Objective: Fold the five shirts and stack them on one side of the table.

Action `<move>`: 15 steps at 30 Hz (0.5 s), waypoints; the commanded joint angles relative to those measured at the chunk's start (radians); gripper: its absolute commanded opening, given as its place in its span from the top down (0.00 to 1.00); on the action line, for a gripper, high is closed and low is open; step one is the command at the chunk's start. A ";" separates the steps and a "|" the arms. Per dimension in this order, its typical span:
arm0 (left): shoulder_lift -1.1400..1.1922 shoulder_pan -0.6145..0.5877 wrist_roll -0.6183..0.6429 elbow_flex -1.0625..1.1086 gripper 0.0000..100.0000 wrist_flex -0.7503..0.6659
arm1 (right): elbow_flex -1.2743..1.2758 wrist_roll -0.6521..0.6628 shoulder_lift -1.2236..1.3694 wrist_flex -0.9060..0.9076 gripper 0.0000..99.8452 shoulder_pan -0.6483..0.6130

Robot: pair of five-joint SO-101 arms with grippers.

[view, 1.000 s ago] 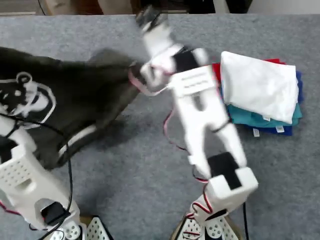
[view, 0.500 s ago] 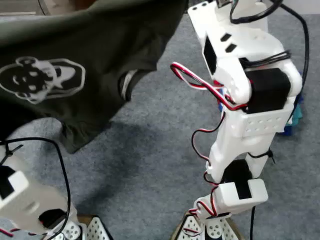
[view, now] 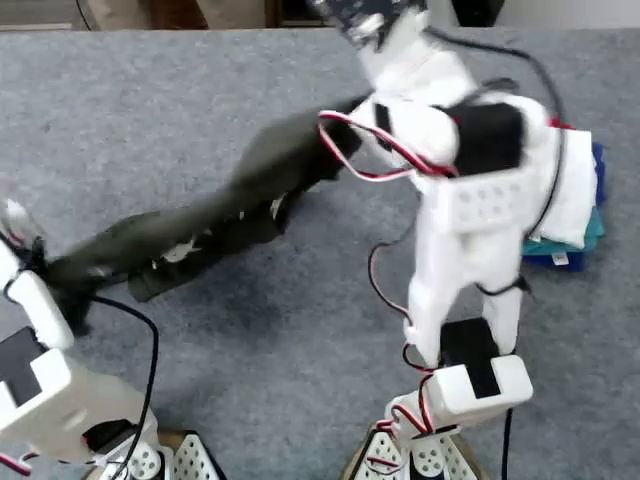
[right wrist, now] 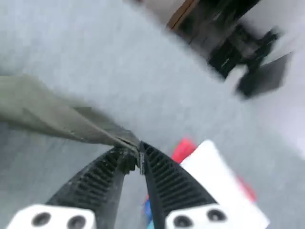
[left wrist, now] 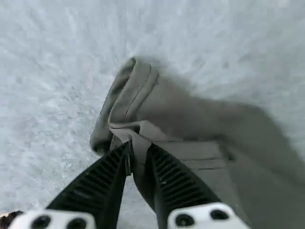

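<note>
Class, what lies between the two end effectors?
The dark shirt, stretched from the left end effector to the right end effector; the high view shows it.

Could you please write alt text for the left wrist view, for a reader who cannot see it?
The left hand is shut on a bunched edge of the dark shirt, which trails away over the grey table.
</note>
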 commanded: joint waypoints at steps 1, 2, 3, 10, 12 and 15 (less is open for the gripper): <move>-0.039 0.038 -0.072 0.261 0.98 -0.160 | 0.282 0.005 -0.012 -0.060 1.00 -0.062; -0.039 0.051 -0.087 0.288 0.98 -0.166 | 0.380 0.002 -0.018 -0.107 1.00 -0.073; -0.039 0.064 -0.098 0.302 0.97 -0.164 | 0.470 0.002 -0.021 -0.158 1.00 -0.085; -0.041 0.160 -0.155 0.232 0.76 0.044 | 1.006 0.005 -0.018 -0.542 1.00 -0.110; -0.041 0.173 -0.169 0.152 0.77 0.143 | 1.096 0.003 -0.012 -0.632 1.00 -0.099; -0.041 0.190 -0.175 0.006 0.77 0.272 | 1.198 0.003 -0.012 -0.766 1.00 -0.082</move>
